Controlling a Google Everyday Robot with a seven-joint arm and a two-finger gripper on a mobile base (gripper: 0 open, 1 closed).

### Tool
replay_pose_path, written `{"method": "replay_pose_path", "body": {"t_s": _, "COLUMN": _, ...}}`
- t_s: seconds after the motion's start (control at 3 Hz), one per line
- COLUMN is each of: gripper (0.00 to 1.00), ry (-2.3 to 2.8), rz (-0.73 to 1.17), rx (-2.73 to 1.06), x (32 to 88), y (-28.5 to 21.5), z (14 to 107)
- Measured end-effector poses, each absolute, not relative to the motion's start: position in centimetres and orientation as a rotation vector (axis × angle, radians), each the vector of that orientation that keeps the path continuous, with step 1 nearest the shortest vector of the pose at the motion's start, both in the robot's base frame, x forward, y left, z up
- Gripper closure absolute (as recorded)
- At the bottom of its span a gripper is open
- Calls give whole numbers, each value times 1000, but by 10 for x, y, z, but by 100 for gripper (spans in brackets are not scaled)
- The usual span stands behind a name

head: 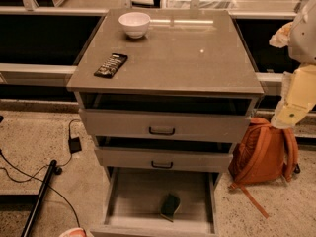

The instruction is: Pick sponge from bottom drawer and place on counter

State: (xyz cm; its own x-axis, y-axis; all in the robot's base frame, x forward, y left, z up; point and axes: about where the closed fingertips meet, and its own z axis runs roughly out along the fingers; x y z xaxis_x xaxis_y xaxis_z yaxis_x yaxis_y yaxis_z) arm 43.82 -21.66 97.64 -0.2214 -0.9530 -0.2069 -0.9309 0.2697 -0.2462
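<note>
The sponge lies alone in the open bottom drawer, near its front edge, right of centre; it should be light and squashy, best pinched across its narrow sides. The gripper, seemingly the pale part beside the right edge of the counter, is well above it; clenched or released, I cannot tell. The white bowl at the back-left corner looks empty.
</note>
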Motion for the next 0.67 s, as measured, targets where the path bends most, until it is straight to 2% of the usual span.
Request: {"method": "replay_pose_path", "body": {"t_s": 0.67, "gripper": 0, "ry": 2231, "rz": -26, "rx": -1750, "x": 435, "y": -205, "z": 958}}
